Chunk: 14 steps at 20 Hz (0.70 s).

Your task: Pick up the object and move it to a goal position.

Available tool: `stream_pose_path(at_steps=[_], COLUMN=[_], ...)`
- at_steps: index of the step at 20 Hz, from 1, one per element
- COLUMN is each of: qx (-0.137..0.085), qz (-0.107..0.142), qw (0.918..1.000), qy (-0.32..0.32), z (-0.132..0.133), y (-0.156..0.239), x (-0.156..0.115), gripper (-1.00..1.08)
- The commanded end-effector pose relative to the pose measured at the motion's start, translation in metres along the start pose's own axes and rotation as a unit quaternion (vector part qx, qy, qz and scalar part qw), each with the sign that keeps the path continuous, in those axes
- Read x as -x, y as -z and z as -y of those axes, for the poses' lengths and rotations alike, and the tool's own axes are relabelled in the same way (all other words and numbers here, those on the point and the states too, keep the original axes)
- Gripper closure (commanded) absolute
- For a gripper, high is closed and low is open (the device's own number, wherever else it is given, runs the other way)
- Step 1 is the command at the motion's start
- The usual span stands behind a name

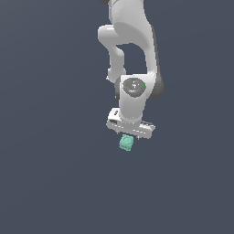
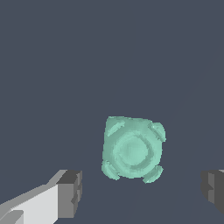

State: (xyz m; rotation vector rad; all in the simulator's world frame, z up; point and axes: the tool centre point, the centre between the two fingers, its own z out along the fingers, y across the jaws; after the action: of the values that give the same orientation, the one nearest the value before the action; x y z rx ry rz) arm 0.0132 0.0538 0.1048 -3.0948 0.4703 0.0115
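The object [image 1: 126,142] is a small mint-green lumpy blob lying on the dark grey floor, just below the white hand in the exterior view. In the wrist view the object [image 2: 132,148] is roundish with small knobs at its corners. My gripper [image 2: 142,192] is open, with its two dark fingertips [image 2: 70,194] far apart on either side. The object lies between the lines of the fingers but a little ahead of the tips, touching neither. In the exterior view the gripper [image 1: 129,136] hangs right over the object and the fingers are hard to make out.
The white arm [image 1: 132,45] rises from the hand toward the top of the exterior view. The floor [image 1: 45,160] is plain dark grey all round, with no other object and no goal marker in view.
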Motion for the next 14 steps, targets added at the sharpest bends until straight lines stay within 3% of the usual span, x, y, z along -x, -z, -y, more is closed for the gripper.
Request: stream_pose_path(at_steps=[1, 14], qx=[0.002, 0.005], qz=[-0.002, -0.004], qw=[0.9998, 0.9989], qy=[-0.020, -0.046], z=[-0.001, -0.002], y=[-0.006, -0.018], x=[-0.003, -0.006], gripper=[-0.92, -0.92])
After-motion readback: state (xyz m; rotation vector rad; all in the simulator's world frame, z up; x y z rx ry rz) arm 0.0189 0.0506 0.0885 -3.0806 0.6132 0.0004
